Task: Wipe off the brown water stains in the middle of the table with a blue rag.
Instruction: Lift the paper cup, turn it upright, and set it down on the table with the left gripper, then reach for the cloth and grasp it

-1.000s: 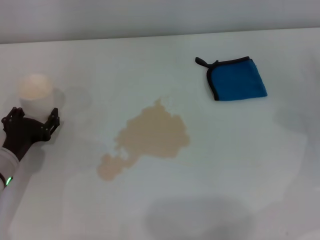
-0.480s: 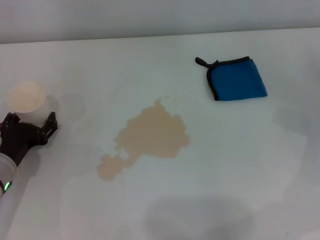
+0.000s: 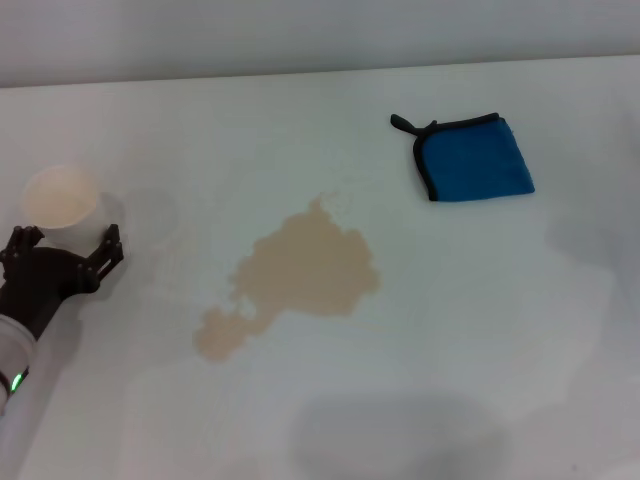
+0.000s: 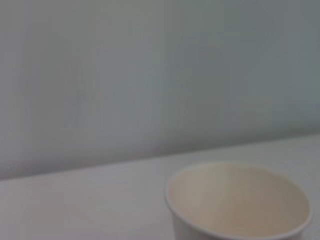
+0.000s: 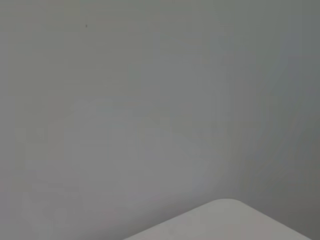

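- Blue rag [image 3: 476, 158]: soft, light, limp cloth lying flat on the bench [image 3: 480, 330]; best pinched at its folded black-trimmed edge.
- Brown water stains [image 3: 300, 275] lie well apart from the rag.
- Left hand [image 3: 62, 250], also well away from the rag, has its fingers apart, one on each side of a paper cup [image 3: 60, 197].
- Right hand is out of sight.

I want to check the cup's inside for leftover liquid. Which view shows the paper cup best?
The left wrist view: the paper cup is close up at the lower right, tan inside facing the camera. The head view shows it small, between the left gripper's fingers. The right wrist view misses it.

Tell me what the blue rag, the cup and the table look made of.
Blue rag: soft matte cloth, folded, black stitched trim. Cup: likely paper, thin rolled rim, matte tan inside. Table: smooth, slightly glossy white, probably laminate; the liquid pools on top.
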You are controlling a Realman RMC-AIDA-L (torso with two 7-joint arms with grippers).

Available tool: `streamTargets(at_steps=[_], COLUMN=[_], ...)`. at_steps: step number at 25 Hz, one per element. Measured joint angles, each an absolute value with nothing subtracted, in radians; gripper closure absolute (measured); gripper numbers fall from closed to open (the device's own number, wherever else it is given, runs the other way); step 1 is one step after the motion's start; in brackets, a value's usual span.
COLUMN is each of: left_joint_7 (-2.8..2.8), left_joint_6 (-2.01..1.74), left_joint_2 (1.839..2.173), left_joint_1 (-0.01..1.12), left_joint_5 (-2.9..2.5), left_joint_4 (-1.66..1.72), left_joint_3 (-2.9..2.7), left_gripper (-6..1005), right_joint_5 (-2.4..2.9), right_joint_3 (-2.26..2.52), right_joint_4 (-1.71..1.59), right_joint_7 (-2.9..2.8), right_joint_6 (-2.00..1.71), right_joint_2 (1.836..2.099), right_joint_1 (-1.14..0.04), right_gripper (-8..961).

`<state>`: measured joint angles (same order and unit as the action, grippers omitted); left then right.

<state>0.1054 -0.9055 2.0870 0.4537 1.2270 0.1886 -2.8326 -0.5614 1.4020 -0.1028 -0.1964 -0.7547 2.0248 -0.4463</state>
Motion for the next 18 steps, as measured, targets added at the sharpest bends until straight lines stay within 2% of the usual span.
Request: streamTargets(at_steps=[18], left_joint_7=[0.105], left_joint_6=[-1.067], left_joint_2=[2.086], left_joint_1=[0.338], left_joint_5=[1.226], left_joint_4=[0.255], left_joint_3=[-2.832], left_gripper=[103], right_joint_5=[-0.561], right_joint_3=[1.402], right_joint_4=[-0.108], right_joint_7=[-0.191], right_joint_6=[-0.758], right_joint_2=[2.022], right_joint_1=[-0.456], right_gripper=[138])
